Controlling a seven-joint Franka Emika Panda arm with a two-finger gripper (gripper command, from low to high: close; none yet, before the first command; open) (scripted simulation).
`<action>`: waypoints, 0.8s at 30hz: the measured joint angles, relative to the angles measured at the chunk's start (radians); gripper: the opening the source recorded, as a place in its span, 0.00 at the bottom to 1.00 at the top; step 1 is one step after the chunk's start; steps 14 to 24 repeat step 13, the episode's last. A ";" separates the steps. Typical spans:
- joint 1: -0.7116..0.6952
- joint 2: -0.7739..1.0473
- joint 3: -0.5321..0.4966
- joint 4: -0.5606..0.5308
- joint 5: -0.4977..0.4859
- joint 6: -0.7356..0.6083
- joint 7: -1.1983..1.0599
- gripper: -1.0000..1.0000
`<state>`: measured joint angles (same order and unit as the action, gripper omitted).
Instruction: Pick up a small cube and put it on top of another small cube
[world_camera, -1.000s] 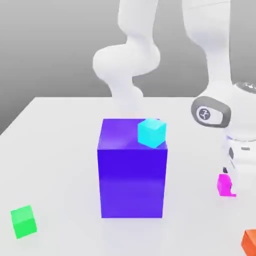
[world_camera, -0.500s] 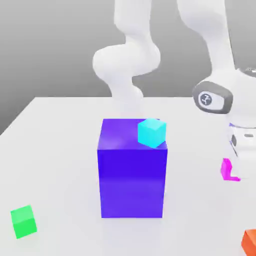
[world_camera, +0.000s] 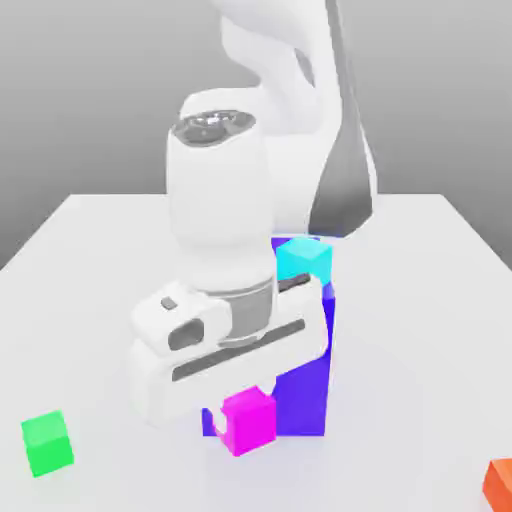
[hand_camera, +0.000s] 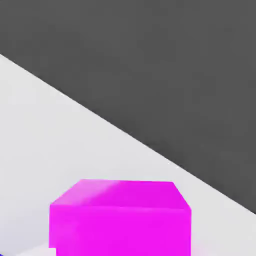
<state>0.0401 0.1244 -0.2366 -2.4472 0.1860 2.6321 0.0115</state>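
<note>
The pincer (world_camera: 240, 425) is pinching the small magenta cube (world_camera: 248, 421); its fingers are about half open with the cube between them. In the exterior view the cube hangs in front of the lower face of the big blue block (world_camera: 312, 385), clear of the worktop (world_camera: 90, 260). The cyan cube (world_camera: 303, 259) sits on the top of the blue block, at the corner toward the exterior view's right. The hand view shows the magenta cube (hand_camera: 120, 220) close under the camera.

Hazards, as judged from this position:

- Collision with the blue block. The held cube and the wrist stand very near the block's front face. A sideways move made before lifting could strike the block or drag the cube loose.
- Displacing the cyan cube. It rests near the block's edge; a low approach could push it off.
- Slip in the grip. A fast swing could rotate the magenta cube so that it lands crooked.
- Off-centre release. Both cubes are small, so poor alignment could let the magenta cube topple.

The green cube (world_camera: 47, 443) lies well apart from the blue block.
</note>
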 joint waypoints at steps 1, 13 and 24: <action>-0.028 0.002 -0.026 0.004 -0.002 -0.008 -0.005 0.00; -0.235 0.204 -0.101 0.029 0.080 0.084 -0.122 1.00; -0.235 0.204 -0.101 0.029 0.080 0.084 -0.122 1.00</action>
